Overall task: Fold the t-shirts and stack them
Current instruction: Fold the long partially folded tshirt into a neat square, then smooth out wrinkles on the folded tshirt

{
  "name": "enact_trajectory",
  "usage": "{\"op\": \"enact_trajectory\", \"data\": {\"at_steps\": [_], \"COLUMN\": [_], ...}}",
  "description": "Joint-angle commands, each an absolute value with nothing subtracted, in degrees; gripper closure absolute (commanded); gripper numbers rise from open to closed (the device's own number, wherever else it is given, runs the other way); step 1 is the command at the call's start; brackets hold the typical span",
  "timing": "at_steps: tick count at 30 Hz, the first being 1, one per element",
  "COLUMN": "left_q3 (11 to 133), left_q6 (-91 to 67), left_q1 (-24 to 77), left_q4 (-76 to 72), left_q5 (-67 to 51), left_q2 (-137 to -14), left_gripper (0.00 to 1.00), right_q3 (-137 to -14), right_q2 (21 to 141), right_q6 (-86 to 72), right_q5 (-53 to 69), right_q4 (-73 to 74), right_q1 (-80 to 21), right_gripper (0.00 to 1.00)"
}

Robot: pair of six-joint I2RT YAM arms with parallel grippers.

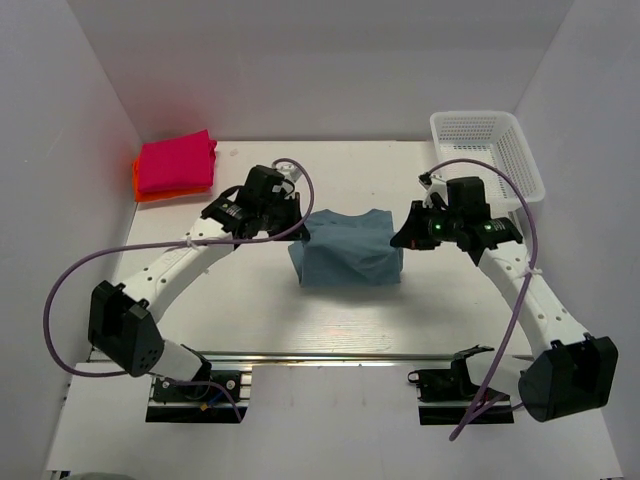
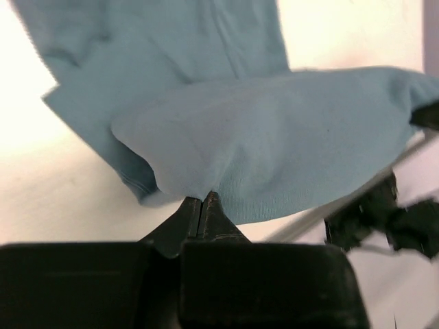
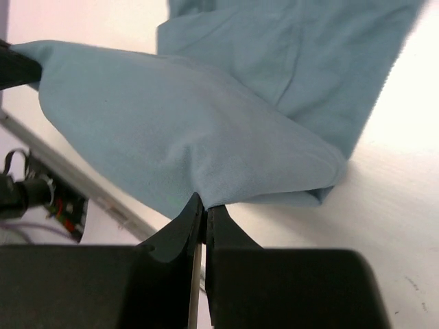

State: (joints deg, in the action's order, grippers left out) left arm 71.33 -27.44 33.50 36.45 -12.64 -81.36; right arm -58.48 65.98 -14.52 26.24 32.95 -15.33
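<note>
The teal-blue t-shirt (image 1: pixel 348 250) lies partly folded at the table's middle. My left gripper (image 1: pixel 300 232) is shut on its left edge, and my right gripper (image 1: pixel 398 240) is shut on its right edge. Both hold a fold of the cloth lifted well above the layer on the table. The left wrist view shows the cloth (image 2: pixel 288 137) pinched at my left gripper (image 2: pixel 203 199). The right wrist view shows the cloth (image 3: pixel 178 130) pinched at my right gripper (image 3: pixel 205 204). The folded magenta-pink t-shirt (image 1: pixel 178 162) lies on the orange-red t-shirt (image 1: pixel 145 190) at the back left.
A white mesh basket (image 1: pixel 488 150) stands at the back right, just behind my right arm. White walls close in the table on the left, back and right. A metal rail (image 1: pixel 330 357) runs along the near edge.
</note>
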Motion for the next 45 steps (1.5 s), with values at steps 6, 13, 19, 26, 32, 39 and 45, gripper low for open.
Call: {"op": "enact_trajectory", "data": {"at_steps": [6,13,19,26,32,39,45], "left_q3": [78.7,82.8,86.8,90.9,100.1,105.1,92.2], "left_q6": [-30.2,-30.2,-29.7,-30.3,-30.3,-24.8,-21.1], "left_q1": [29.5,27.1,24.6,21.5,19.9,19.3,21.8], "left_q4": [35.8,34.7,34.7,32.0,27.4,26.8,12.4], "left_q5": [-1.5,-4.4,-5.1,-5.6,-5.1,-5.7,-19.0], "left_q2": [-84.9,-92.7,-97.7,-106.3,-116.7,-117.5,-112.7], "left_gripper": [1.0,1.0,1.0,0.99,0.0,0.0,0.0], "right_q3": [-64.7,-69.6,-74.5,-79.6,-94.5,-97.6,-84.0], "right_q2": [70.9,80.6,89.2,101.3,115.4,113.4,103.5], "right_q6": [-18.4,-18.5,-18.7,-18.9,-16.8,-13.5,-13.8], "right_q5": [16.3,19.9,25.6,28.1,29.2,25.0,32.4], "right_q4": [27.3,27.2,27.1,24.7,22.7,20.7,12.6], "right_q1": [-13.5,-11.7,-10.2,-8.4,-7.4,-7.9,-8.9], "right_gripper": [1.0,1.0,1.0,1.0,0.47,0.1,0.1]}}
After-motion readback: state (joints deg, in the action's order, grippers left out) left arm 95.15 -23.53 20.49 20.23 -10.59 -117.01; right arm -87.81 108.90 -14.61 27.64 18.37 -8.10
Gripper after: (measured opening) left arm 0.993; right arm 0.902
